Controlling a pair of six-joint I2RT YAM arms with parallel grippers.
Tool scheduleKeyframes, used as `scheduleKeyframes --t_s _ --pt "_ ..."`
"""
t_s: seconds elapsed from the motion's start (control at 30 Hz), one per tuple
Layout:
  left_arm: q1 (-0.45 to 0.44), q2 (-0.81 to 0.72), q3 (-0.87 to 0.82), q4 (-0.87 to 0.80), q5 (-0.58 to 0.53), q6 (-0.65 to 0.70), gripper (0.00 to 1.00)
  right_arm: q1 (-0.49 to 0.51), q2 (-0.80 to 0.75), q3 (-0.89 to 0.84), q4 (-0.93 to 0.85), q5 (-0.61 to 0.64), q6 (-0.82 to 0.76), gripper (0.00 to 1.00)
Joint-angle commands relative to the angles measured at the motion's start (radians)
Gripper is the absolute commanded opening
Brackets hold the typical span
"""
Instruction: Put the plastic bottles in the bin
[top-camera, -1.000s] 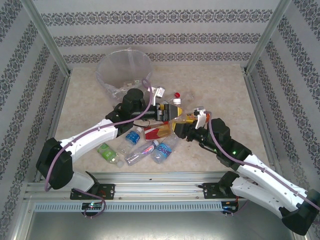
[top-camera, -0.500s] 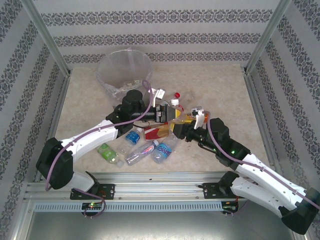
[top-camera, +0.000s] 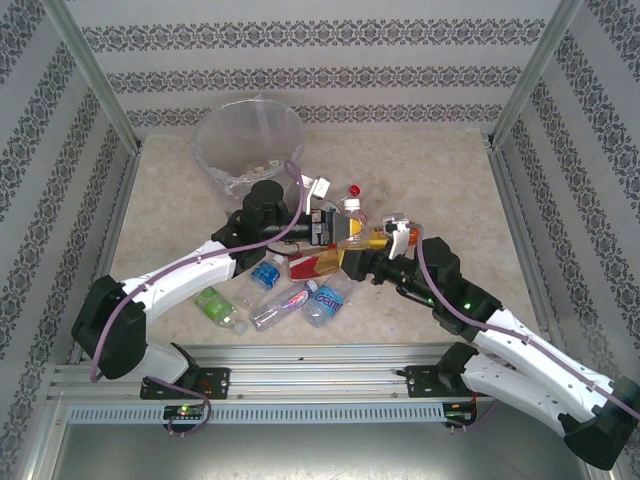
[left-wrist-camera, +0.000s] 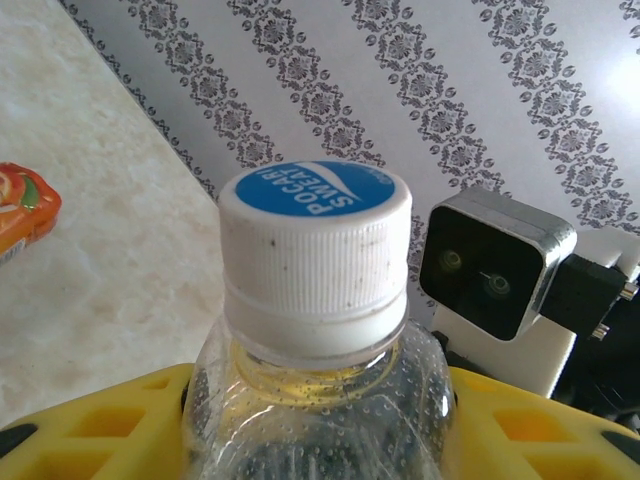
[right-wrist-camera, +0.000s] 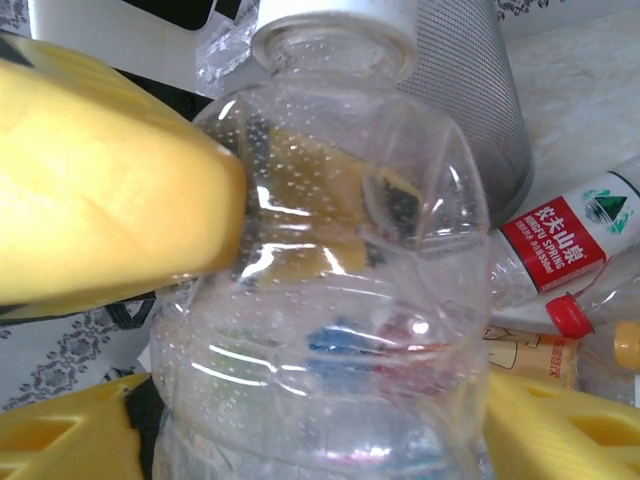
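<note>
Clear plastic with small drops inside was what sat between the two hands: one clear bottle (left-wrist-camera: 315, 400) with a white cap (left-wrist-camera: 315, 240), near the middle of the table (top-camera: 450, 170). During the last second the two hands exchanged their roles. The left gripper (left-wrist-camera: 315, 440), which had been wide, closed on the bottle just under its neck, and its yellow fingers pressed it from both sides. The right gripper (right-wrist-camera: 310, 430), which had been tightly closed on the same bottle, let go. In its own camera its fingers stood apart, with a dark gap beside the bottle wall on one side. So the handover seemed to be done, and the bottle now belonged to the left arm, the one nearer to the bin (top-camera: 200, 140) at the far left of the table. The bottle was not yet over the bin. The other bottles (top-camera: 325, 300) lay on the table in front of the arms, not yet collected.
</note>
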Motion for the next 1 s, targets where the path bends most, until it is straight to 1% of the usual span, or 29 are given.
scheduleKeyframes --t_s 0.0,0.13,0.27,0.43,0.53,0.6,0.8,0.93,0.97 --pt "0.031 -0.049 0.053 -0.012 0.029 0.006 0.42 0.009 -0.054 -0.016 0.042 -0.032 -0.013 0.86" --pt "0.056 -0.053 0.157 -0.202 0.009 0.063 0.42 0.010 -0.093 0.014 0.028 -0.041 -0.032 0.90" --pt "0.102 -0.050 0.294 -0.428 -0.021 0.146 0.42 0.016 -0.109 0.091 -0.022 -0.010 -0.063 0.91" --pt "0.192 -0.015 0.515 -0.750 -0.082 0.289 0.42 0.037 -0.073 0.237 -0.111 0.047 -0.137 0.91" --pt "0.241 0.022 0.647 -0.909 -0.139 0.375 0.42 0.053 -0.037 0.319 -0.151 0.076 -0.185 0.91" --pt "0.271 0.045 0.715 -0.968 -0.164 0.415 0.42 0.061 -0.015 0.361 -0.167 0.090 -0.208 0.91" --pt "0.328 0.101 0.909 -1.093 -0.295 0.527 0.42 0.079 0.050 0.480 -0.211 0.113 -0.273 0.91" --pt "0.342 0.163 1.048 -1.212 -0.464 0.643 0.42 0.084 0.067 0.514 -0.214 0.110 -0.294 0.91" --pt "0.350 0.179 1.071 -1.232 -0.488 0.667 0.42 0.086 0.069 0.519 -0.215 0.108 -0.296 0.91"
